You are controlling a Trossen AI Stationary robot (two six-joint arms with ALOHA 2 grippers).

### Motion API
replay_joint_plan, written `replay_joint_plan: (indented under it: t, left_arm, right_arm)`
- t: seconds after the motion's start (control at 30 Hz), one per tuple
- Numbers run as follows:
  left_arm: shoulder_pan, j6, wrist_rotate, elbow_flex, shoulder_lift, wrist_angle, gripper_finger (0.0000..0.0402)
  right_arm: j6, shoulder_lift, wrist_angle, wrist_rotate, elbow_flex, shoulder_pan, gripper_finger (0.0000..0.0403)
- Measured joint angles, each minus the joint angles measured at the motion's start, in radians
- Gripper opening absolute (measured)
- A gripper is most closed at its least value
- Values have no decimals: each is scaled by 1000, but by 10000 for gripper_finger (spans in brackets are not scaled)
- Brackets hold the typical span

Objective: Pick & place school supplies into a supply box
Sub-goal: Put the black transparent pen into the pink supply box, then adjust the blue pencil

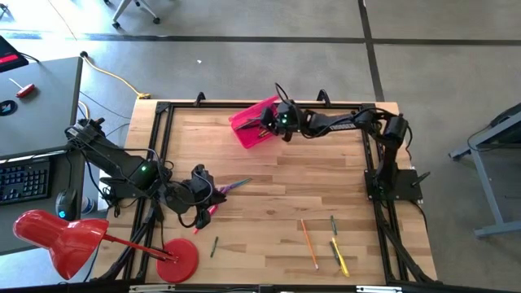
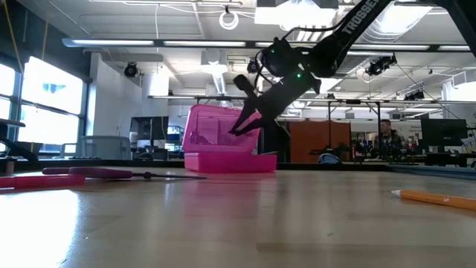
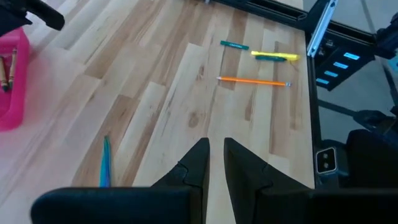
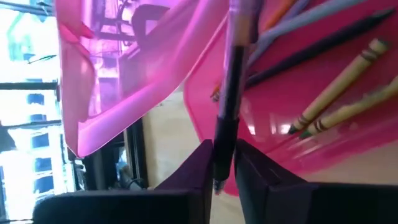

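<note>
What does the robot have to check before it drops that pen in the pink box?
1. Pen clamped between the right gripper fingers: ok, it stands between them.
2. Right gripper over the supply box: ok in the high view.
3. Lid open and out of the way: ok, it stands up behind the tray.
4. Room inside the box: ok, crayons and pencils lie flat with bare pink floor beside them.
5. Pen tip low enough to release without bouncing: cannot tell.
6. Left gripper clear of the box: ok, it is far off over the table, holding nothing.
</note>
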Motion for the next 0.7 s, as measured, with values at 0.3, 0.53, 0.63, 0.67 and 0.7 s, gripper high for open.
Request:
replay_joint_plan:
  t: [0.3, 0.53, 0.63, 0.67, 0.7]
  left_arm:
    - [0, 0, 7, 0, 0, 0, 81]
    - [0, -6, 24, 0, 0, 0, 81]
    - [0, -12, 39, 0, 0, 1, 81]
    - [0, -18, 45, 0, 0, 4, 81]
    - [0, -26, 47, 0, 0, 7, 81]
  right_arm:
    - [69, 0, -5, 19, -45, 8, 86]
    - [-6, 0, 162, -113, -45, -12, 103]
    - [-64, 0, 217, -200, -43, -39, 97]
    - [-95, 0, 216, -216, -43, -49, 95]
    - [-137, 0, 214, -221, -43, -59, 92]
